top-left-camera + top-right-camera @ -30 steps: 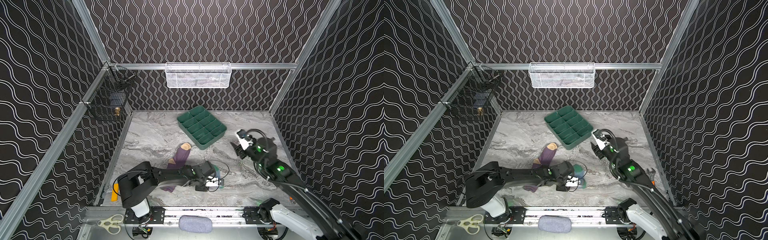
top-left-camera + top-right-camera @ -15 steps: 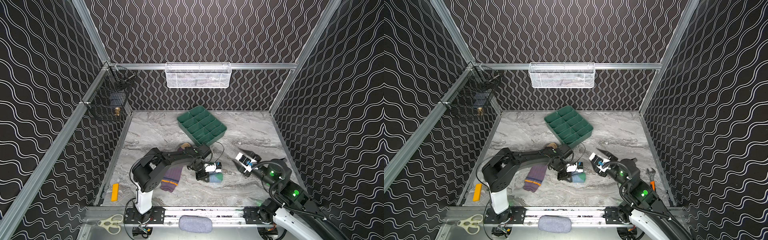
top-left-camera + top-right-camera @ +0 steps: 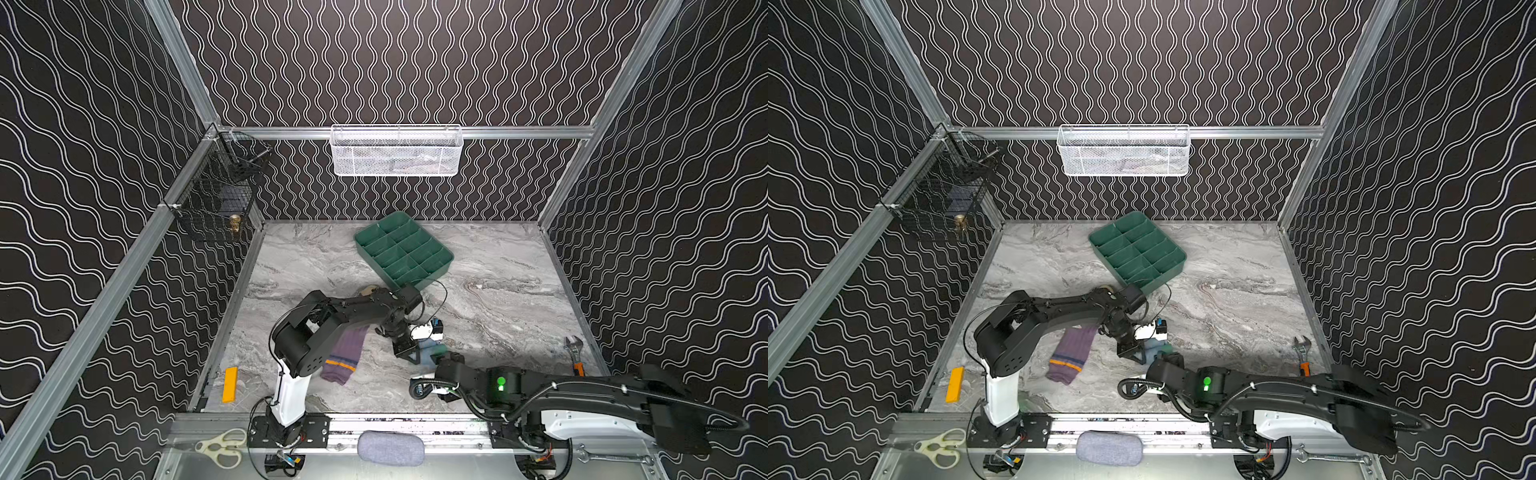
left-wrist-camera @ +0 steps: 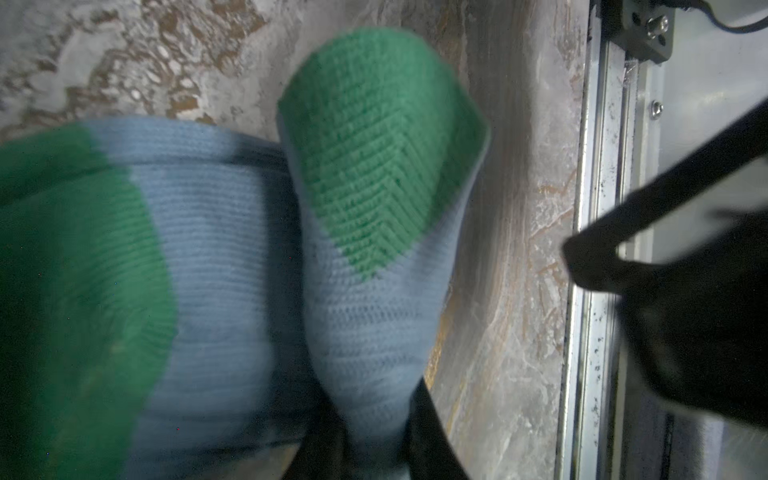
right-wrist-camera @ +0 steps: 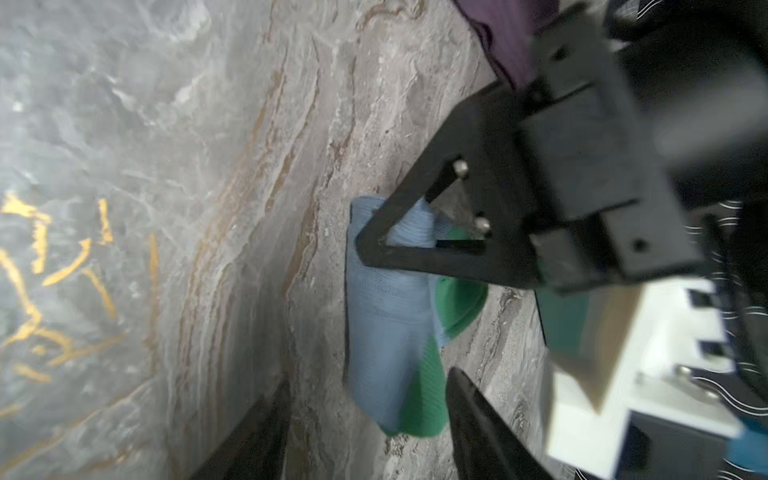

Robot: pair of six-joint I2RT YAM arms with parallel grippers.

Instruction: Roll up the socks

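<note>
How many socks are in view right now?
2. The purple ribbed sock with orange-navy stripes lies flat beneath the left arm; the light blue, green-toed sock is bunched in the left gripper. The white mesh basket's contents are unclear.

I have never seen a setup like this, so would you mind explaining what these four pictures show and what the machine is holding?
These are two robot arms mounted at the front edge of a marble-patterned table, inside a walled booth. Two pictures look down from overhead, side by side and nearly identical. The other two come from a camera on each arm's wrist, close up. On the table lie a purple sock, a green divided tray, a wrench and an orange block. The left arm's fingers are pinched shut on a light blue sock with green patches, folded over. The right arm's fingers stand open close to that sock, not gripping it.
</note>
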